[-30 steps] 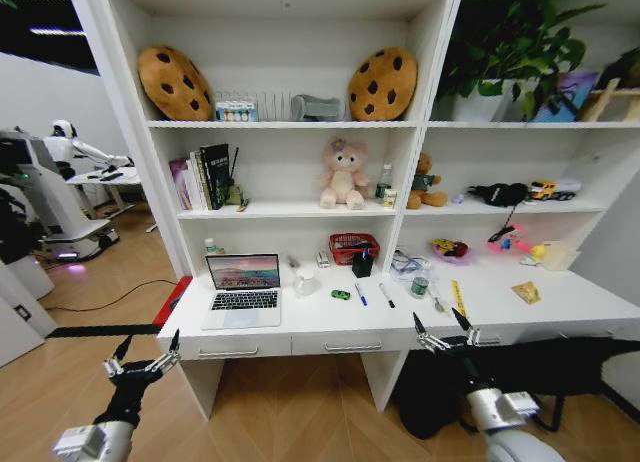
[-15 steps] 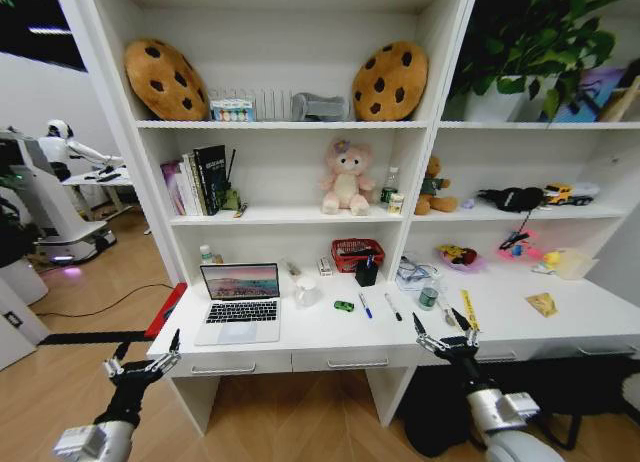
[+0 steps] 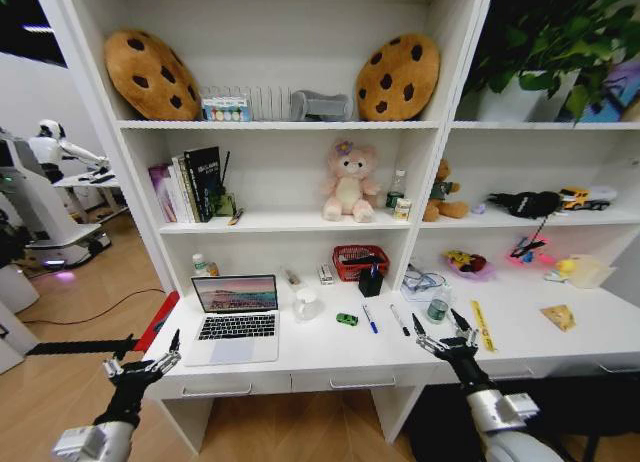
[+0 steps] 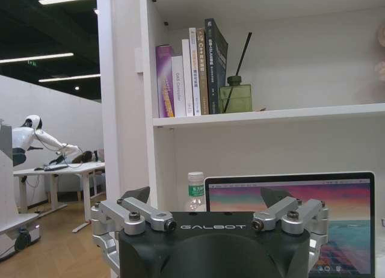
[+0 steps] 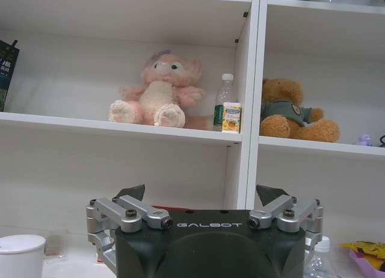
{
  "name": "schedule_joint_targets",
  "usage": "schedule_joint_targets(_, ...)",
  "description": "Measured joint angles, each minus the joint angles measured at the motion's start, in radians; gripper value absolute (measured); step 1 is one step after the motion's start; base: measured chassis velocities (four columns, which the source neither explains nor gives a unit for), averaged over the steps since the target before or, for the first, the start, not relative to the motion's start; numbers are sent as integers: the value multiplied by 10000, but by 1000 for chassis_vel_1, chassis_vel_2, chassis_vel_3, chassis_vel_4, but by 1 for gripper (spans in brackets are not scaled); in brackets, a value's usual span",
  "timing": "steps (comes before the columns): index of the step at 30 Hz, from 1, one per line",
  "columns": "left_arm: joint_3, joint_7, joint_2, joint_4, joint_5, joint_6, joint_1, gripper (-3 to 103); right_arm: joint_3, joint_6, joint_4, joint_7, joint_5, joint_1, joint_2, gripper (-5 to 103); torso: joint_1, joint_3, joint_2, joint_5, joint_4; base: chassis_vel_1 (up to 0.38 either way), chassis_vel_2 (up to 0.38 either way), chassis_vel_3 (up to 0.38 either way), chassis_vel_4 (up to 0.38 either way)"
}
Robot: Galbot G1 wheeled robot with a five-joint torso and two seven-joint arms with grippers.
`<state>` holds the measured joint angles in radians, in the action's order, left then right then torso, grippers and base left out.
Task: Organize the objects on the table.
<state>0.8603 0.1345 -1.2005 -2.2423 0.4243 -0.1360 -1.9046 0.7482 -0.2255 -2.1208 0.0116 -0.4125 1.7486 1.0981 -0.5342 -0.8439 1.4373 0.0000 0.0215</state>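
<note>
Laptop (image 3: 235, 318): lid up, on desk (image 3: 310, 347), left part.
Green toy car (image 3: 346, 319): mid-desk, beside two pens (image 3: 370, 318).
Left end effector (image 3: 140, 363): fingers spread, empty, before desk's left corner.
Right end effector (image 3: 440, 334): fingers spread, empty, at desk's front edge.

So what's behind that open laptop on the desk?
Behind the laptop stands a small white-capped bottle against the shelving's back wall. The raised screen hides whatever sits directly behind it.
</note>
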Motion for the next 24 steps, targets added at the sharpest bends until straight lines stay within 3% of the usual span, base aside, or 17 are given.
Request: schedule_joint_targets(24,-3,17,8,-59,-13,-18,-18,100,-38,1,27,-8,59,-10,5,100,0,0,0,0,1,-114,115,112,-118)
